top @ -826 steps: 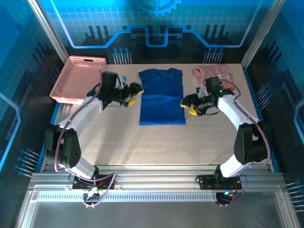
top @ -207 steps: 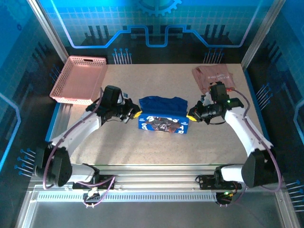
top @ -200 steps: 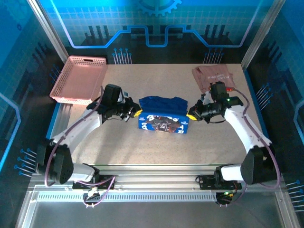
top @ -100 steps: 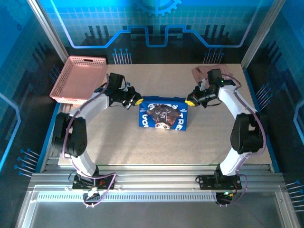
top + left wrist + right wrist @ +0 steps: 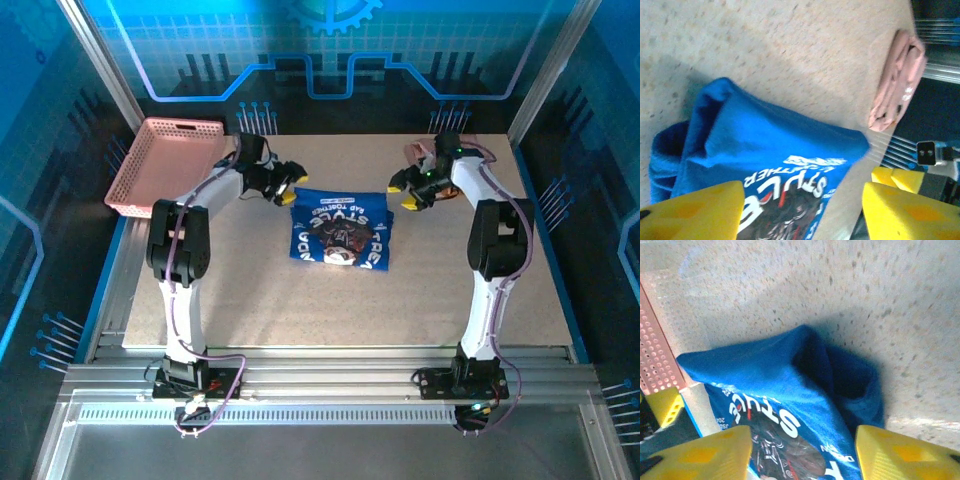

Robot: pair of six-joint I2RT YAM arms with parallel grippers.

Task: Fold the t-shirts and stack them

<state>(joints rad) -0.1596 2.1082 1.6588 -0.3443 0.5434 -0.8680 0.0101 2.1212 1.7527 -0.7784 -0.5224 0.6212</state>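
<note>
The royal-blue t-shirt (image 5: 340, 231) lies folded in the middle of the table, its white-and-dark print facing up. My left gripper (image 5: 288, 184) hovers open at the shirt's far left corner, and my right gripper (image 5: 402, 190) is open at the far right corner. In the left wrist view the blue t-shirt (image 5: 765, 155) lies below the open left gripper (image 5: 800, 215), with the folded pale pink t-shirt (image 5: 897, 80) beyond it. In the right wrist view the blue t-shirt (image 5: 780, 390) lies under the open right gripper (image 5: 802, 455). The pink t-shirt (image 5: 417, 152) sits at the back right, mostly behind the right arm.
A pink plastic lattice basket (image 5: 165, 165) stands at the back left; its wall (image 5: 655, 360) appears at the left of the right wrist view. Bare speckled tabletop (image 5: 330, 310) stretches in front of the blue shirt. Metal frame posts stand at the far corners.
Both grippers lifted the blue shirt and laid it down again so the print shows. Then both opened and let the cloth go.
</note>
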